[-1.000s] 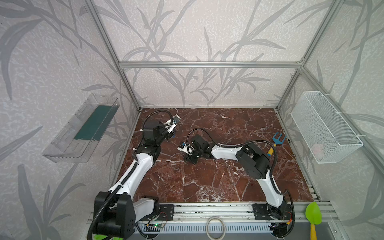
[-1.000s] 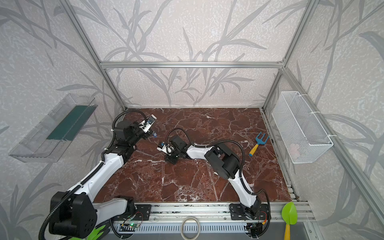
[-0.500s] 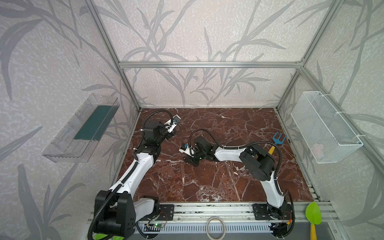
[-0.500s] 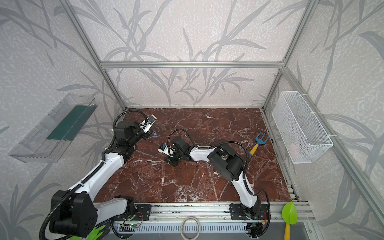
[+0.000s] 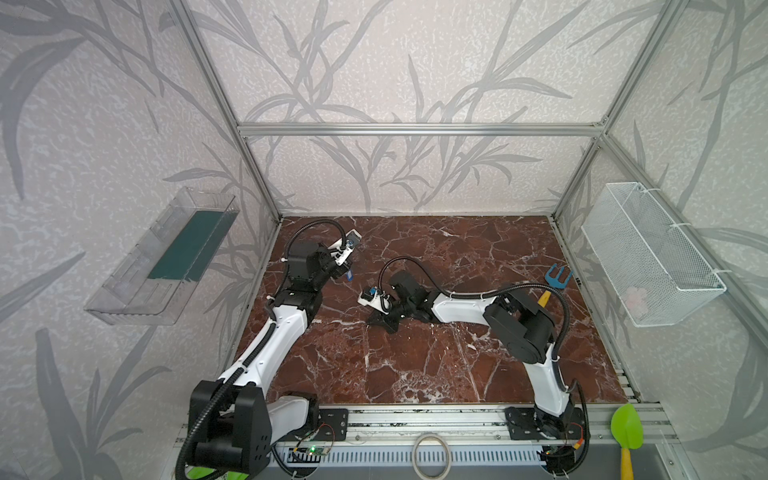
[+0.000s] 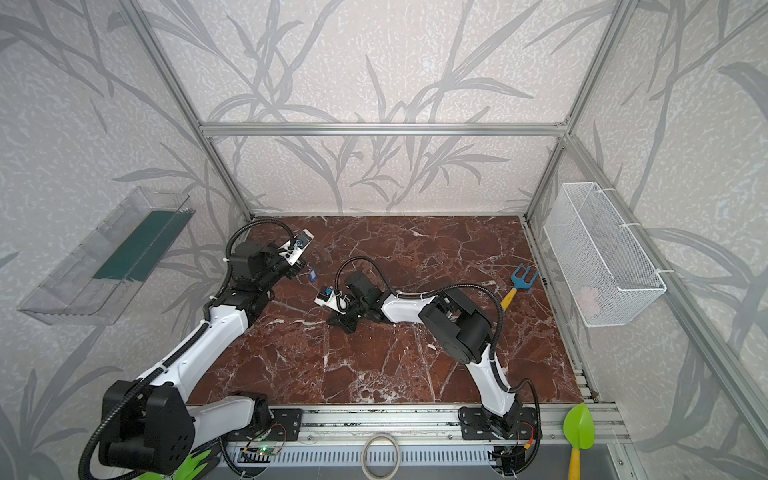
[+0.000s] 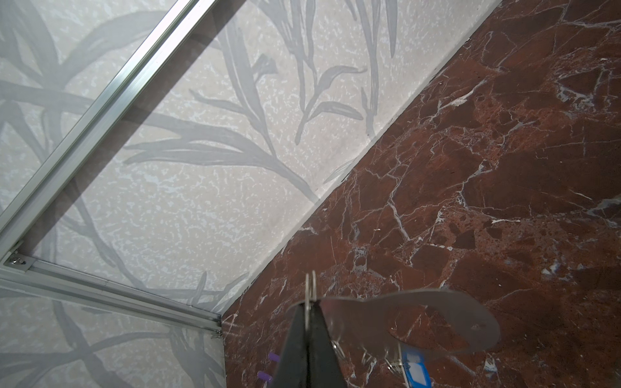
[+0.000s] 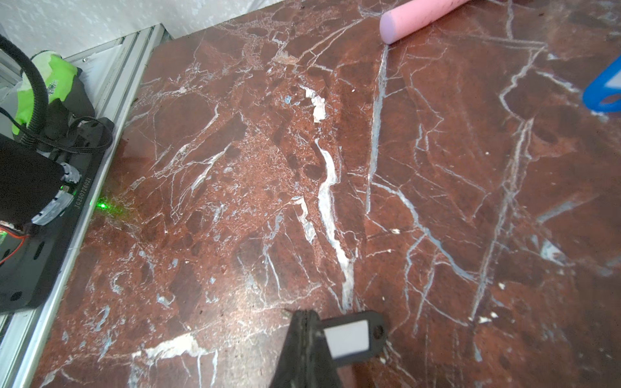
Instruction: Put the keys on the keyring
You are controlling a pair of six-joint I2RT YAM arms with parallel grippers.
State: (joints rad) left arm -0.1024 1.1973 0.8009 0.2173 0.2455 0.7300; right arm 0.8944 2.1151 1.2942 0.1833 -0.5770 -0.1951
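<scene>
"Right wrist view, fingers first: what have they got?"

"The right gripper (image 8: 304,319) has its fingers pressed together on one edge of the black-and-white key tag (image 8: 353,336), low over the marble table (image 8: 235,168). I can't tell whether the tag is clear of the surface."

"And the left?"

"The left gripper (image 7: 307,314) is pinched tight on a thin wire loop (image 7: 311,285) at the edge of the keyring (image 7: 413,315). That grey plate is held up near the back left corner of the table. The blue tag (image 7: 416,369) dangles beneath it, apparently hooked on already."

"So one key to go. What worries you?"

"The hold is on the tag's rim only, so it could pivot or slip out on the way across. The plate hangs from a single loop, so any nudge may swing it and take its small loops off line. In a top view the blue tag (image 5: 349,274) hangs on the side facing the right arm, where it might snag the incoming key."
</scene>
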